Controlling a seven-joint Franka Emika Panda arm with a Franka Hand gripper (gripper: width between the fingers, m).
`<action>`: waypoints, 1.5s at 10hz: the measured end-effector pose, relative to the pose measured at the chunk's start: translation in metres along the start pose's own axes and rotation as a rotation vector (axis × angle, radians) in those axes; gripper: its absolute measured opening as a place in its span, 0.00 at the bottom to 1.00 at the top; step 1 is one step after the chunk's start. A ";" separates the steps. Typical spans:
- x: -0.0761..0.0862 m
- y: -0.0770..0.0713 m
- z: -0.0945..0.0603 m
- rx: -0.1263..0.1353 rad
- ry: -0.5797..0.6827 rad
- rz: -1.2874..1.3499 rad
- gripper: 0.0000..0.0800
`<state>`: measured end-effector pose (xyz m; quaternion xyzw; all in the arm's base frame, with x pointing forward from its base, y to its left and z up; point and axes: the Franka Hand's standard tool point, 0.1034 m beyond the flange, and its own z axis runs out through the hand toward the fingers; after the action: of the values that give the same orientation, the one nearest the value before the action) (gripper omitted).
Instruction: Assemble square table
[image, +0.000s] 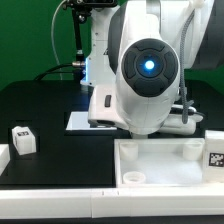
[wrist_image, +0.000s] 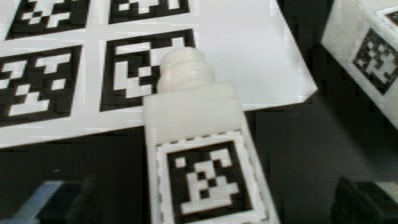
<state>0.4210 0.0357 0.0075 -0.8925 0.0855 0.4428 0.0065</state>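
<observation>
- The pincer (wrist_image: 212, 192) is spread; its dark fingers (wrist_image: 57, 200) stand clear on either side of a leg (wrist_image: 199, 130).
- That leg lies on the black desk (wrist_image: 329, 140), tag towards the wrist camera, its narrow tip over the marker board's (wrist_image: 71, 70) edge.
- A second leg (wrist_image: 365, 50) sits just beside the marker board.
- In the exterior view the slab (image: 165, 165) lies in front of the marker board (image: 78, 121), and a third leg (image: 22, 140) stands well apart from the board, towards the exterior view's left.

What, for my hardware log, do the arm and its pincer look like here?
The arm is a bulky, glossy white shell with rounded contours. It carries a round black cap whose centre glows blue. A thin dark cable runs in beside it. The pincer shows only dark, blurred fingertips, with no legible markings.
</observation>
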 end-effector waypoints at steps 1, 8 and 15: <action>0.000 0.000 0.000 0.000 0.000 0.000 0.67; -0.013 0.014 -0.075 0.047 0.102 -0.060 0.36; -0.013 0.016 -0.138 0.080 0.614 -0.134 0.36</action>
<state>0.5197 0.0101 0.1023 -0.9872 0.0416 0.1474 0.0445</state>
